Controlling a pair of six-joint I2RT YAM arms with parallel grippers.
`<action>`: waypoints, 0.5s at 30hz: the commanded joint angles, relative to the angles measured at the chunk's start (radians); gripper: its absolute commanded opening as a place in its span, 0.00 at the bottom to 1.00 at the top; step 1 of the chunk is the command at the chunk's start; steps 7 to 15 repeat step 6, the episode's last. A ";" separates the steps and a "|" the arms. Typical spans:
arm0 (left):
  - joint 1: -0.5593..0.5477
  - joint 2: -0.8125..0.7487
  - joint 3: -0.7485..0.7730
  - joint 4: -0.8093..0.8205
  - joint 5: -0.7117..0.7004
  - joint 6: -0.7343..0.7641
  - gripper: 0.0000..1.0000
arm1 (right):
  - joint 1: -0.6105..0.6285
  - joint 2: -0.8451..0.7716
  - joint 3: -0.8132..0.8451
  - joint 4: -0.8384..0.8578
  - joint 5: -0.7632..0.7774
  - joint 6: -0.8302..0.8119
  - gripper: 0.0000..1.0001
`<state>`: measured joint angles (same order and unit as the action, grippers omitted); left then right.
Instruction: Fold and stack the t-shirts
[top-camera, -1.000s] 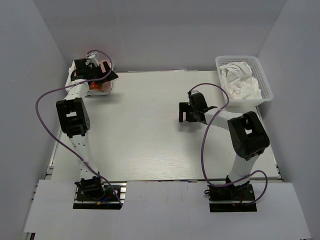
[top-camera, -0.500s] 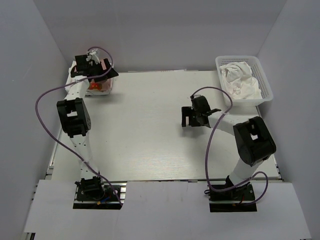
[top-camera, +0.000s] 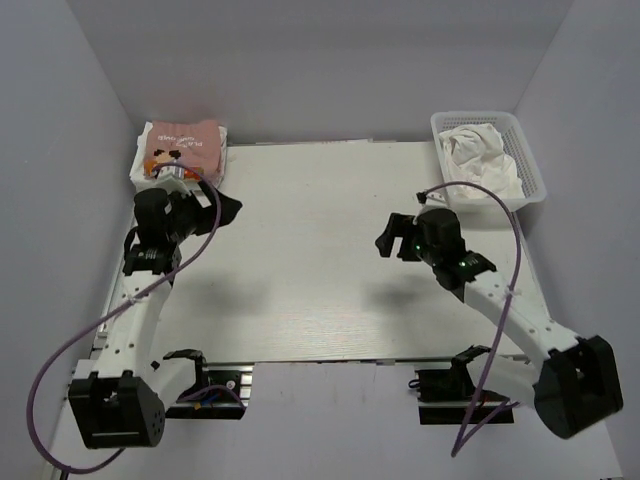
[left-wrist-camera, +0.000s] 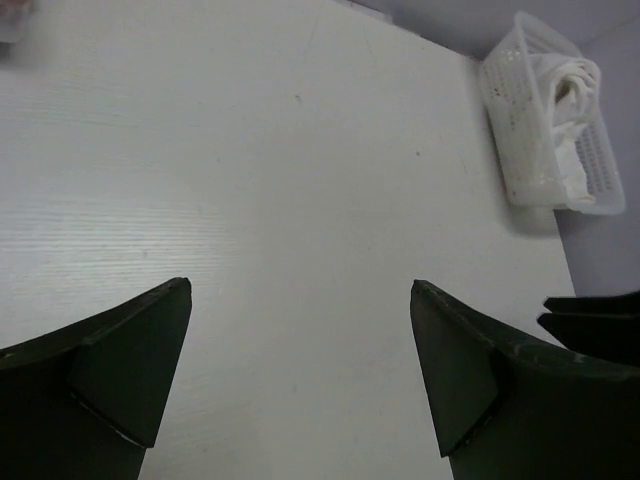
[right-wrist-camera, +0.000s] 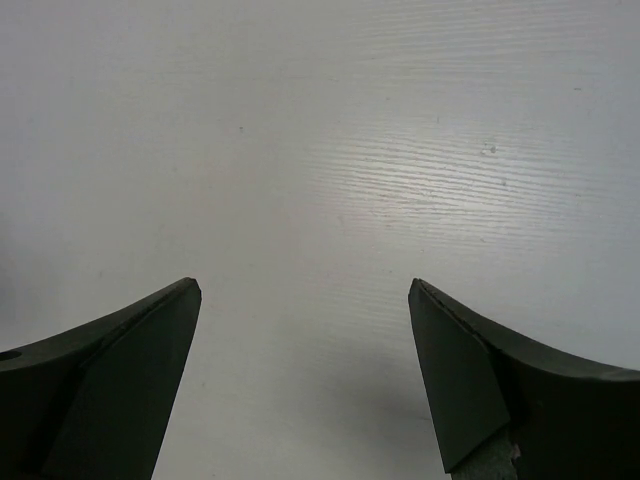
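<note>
Both arms are poised above the bare middle of the table (top-camera: 300, 280). The left gripper (left-wrist-camera: 300, 287) and the right gripper (right-wrist-camera: 304, 286) each have their jaws spread wide, with nothing between them. The folded dusty-pink t-shirt (top-camera: 182, 146) lies at the far left corner, and the crumpled white t-shirts (top-camera: 480, 160) are heaped in the basket (top-camera: 533, 178) at the far right. The main risks lie in the next pick. A pinch into the tangled heap may take two shirts or several layers at once. It may also catch the basket's mesh wall and drag or tip the light basket. A shirt lifted by one point would probably land bunched, which would spoil the fold. The left arm, being near the pink shirt, could disturb it when swinging.
</note>
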<state>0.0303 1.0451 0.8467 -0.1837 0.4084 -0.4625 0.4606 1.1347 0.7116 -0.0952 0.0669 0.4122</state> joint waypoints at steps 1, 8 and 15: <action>0.006 -0.072 0.064 -0.107 -0.178 -0.006 1.00 | 0.001 -0.114 -0.061 0.074 -0.031 0.034 0.90; 0.006 -0.244 0.006 -0.061 -0.197 -0.021 1.00 | 0.000 -0.219 -0.129 0.114 -0.101 0.051 0.90; 0.006 -0.244 0.006 -0.061 -0.197 -0.021 1.00 | 0.000 -0.219 -0.129 0.114 -0.101 0.051 0.90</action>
